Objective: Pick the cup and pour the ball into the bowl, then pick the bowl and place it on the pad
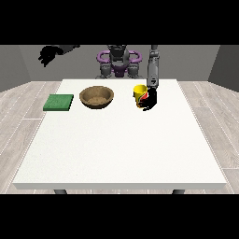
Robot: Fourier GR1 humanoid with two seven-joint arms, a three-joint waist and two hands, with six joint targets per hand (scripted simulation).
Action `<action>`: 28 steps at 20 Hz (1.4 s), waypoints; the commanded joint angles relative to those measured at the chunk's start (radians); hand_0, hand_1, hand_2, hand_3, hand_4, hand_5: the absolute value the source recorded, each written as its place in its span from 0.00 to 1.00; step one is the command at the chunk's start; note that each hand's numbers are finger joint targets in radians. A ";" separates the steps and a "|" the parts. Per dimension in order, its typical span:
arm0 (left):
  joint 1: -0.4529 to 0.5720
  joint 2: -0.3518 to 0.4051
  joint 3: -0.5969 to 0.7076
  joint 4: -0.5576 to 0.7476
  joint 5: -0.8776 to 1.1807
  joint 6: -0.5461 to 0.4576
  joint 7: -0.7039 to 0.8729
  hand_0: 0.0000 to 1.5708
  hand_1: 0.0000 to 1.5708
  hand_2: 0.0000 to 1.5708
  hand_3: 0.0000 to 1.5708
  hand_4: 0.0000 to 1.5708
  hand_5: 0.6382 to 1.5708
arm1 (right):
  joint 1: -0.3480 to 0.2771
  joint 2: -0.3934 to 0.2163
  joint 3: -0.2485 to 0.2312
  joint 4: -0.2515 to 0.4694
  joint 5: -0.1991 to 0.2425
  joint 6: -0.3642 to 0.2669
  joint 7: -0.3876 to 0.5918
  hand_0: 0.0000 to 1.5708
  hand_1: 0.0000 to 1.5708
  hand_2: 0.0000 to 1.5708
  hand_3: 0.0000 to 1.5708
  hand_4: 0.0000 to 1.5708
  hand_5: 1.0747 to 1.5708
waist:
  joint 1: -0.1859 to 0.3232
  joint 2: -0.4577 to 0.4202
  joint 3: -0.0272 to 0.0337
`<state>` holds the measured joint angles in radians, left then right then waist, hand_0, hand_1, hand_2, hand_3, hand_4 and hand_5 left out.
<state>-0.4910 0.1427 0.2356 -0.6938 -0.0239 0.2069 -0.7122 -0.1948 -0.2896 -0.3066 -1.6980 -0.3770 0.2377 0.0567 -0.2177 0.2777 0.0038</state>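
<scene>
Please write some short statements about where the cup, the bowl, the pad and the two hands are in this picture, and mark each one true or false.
1. The yellow cup stands upright on the white table. True.
2. The brown wooden bowl sits on the green square pad. False: it sits on the table, beside the pad.
3. The hand at the view's right is at the cup. True.
4. The hand at the view's left rests on the pad. False: it is raised, away from the table.
5. The bowl lies between the pad and the cup. True.
</scene>
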 commanded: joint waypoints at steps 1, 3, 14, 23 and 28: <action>-0.024 -0.017 0.005 0.074 -0.027 0.093 0.015 0.82 0.82 1.00 1.00 0.88 0.87 | 0.044 -0.038 -0.023 0.000 -0.053 0.083 0.000 0.00 0.00 0.00 0.11 0.41 0.99 | -0.059 -0.011 -0.0041; -0.035 -0.014 -0.044 0.079 -0.066 0.080 0.052 0.82 0.82 1.00 1.00 0.90 0.84 | -0.031 -0.074 -0.081 0.059 -0.099 0.023 0.088 0.00 0.00 0.00 0.10 0.40 0.99 | 0.015 -0.066 -0.0041; -0.189 0.046 -0.385 0.119 -0.579 0.460 0.471 0.87 0.87 1.00 1.00 0.92 0.96 | -0.005 -0.064 -0.043 0.250 -0.040 0.080 0.045 0.00 0.00 0.00 0.11 0.41 0.98 | -0.001 -0.241 0.0046; -0.345 -0.138 -0.628 0.212 -0.901 0.392 0.945 0.86 0.86 1.00 1.00 0.92 0.97 | -0.006 -0.126 -0.117 0.471 -0.055 0.137 0.001 0.00 0.00 0.00 0.00 0.44 0.98 | 0.104 -0.348 -0.0018; -0.464 -0.141 -0.738 0.224 -1.036 0.304 1.134 0.83 0.83 1.00 1.00 0.94 0.95 | -0.030 -0.110 -0.098 0.520 -0.016 0.137 -0.054 0.00 0.00 0.00 0.11 0.45 0.98 | 0.082 -0.324 -0.0020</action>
<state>-0.8798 0.0238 -0.4146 -0.4752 -0.9637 0.5713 0.2735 -0.1892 -0.3969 -0.4075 -1.2230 -0.4130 0.3886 0.0156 -0.1384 -0.0416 0.0029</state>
